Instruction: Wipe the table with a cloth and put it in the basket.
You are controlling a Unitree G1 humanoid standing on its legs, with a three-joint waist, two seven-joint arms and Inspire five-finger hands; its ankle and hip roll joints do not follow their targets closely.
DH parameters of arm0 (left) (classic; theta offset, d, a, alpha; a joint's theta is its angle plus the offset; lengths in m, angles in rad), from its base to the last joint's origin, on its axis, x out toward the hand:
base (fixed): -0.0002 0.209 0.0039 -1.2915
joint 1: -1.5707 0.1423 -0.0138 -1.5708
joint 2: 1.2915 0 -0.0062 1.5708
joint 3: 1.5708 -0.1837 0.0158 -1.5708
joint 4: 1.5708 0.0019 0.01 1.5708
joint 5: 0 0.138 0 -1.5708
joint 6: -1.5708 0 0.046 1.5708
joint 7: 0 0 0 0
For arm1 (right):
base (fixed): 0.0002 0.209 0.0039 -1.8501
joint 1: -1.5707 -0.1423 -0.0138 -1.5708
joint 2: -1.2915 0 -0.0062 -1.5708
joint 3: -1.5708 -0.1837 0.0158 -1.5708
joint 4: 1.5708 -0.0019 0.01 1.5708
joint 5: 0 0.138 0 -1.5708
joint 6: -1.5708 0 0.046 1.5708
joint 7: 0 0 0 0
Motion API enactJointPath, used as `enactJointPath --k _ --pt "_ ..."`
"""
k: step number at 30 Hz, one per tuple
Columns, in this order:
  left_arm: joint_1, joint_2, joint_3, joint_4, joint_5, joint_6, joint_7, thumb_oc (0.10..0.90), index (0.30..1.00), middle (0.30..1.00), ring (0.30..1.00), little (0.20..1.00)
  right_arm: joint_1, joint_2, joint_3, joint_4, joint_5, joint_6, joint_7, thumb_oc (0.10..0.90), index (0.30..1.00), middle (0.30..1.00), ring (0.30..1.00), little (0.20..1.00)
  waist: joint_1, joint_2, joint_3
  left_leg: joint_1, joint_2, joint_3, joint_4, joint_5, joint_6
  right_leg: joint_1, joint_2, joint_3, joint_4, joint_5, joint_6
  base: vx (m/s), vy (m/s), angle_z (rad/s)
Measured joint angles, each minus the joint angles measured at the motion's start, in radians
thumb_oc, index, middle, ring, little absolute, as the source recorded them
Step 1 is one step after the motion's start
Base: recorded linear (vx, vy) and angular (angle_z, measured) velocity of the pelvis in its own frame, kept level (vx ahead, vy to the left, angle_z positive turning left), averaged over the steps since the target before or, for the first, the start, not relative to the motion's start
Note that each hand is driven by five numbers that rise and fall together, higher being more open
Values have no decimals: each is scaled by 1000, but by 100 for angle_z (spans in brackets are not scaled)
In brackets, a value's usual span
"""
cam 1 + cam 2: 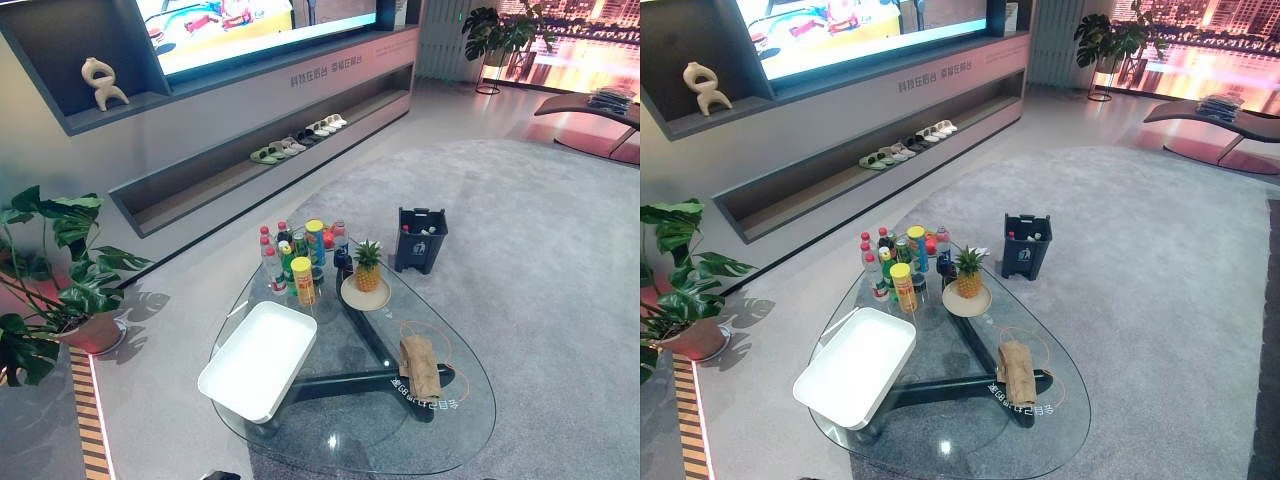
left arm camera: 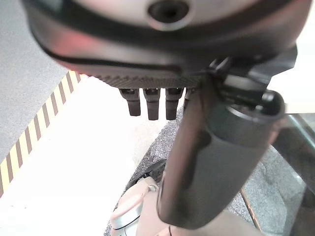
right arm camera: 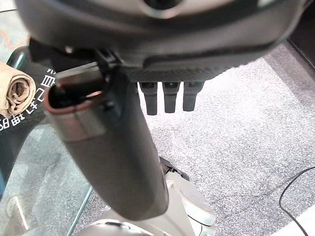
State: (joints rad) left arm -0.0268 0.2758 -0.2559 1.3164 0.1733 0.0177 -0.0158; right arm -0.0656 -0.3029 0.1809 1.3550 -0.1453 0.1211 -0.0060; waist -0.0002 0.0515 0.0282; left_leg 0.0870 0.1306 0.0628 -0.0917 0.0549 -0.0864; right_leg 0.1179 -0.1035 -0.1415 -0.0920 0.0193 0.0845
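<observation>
A folded tan cloth lies on the right part of the oval glass table; its rolled end also shows in the right wrist view. A white rectangular tray sits on the table's left side. A dark bin with bottles in it stands on the carpet beyond the table. My left hand hangs over the floor beside the table, fingers straight, holding nothing. My right hand hangs by the table's near right edge, fingers straight and empty, apart from the cloth.
Several bottles and cans crowd the table's far end, beside a pineapple on a plate. A potted plant stands on the left next to a yellow-striped floor edge. A low shelf with slippers runs along the wall.
</observation>
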Motion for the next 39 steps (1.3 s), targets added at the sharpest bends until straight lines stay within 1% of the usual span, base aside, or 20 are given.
enactJointPath --k 23,39 --pt "0 -3 3 0 -5 3 -1 800 900 900 900 900 0 -2 0 1 0 0 0 800 900 900 900 900 0 5 -4 3 -2 -4 1 1 -1 1 0 -3 0 2 3 0 0 0" --pt "0 -4 32 0 -5 3 -1 800 900 900 900 900 0 -4 -2 1 0 0 -12 800 900 900 900 900 1 -1 -7 0 -4 -12 4 3 -4 2 1 -12 0 2 3 0 0 0"
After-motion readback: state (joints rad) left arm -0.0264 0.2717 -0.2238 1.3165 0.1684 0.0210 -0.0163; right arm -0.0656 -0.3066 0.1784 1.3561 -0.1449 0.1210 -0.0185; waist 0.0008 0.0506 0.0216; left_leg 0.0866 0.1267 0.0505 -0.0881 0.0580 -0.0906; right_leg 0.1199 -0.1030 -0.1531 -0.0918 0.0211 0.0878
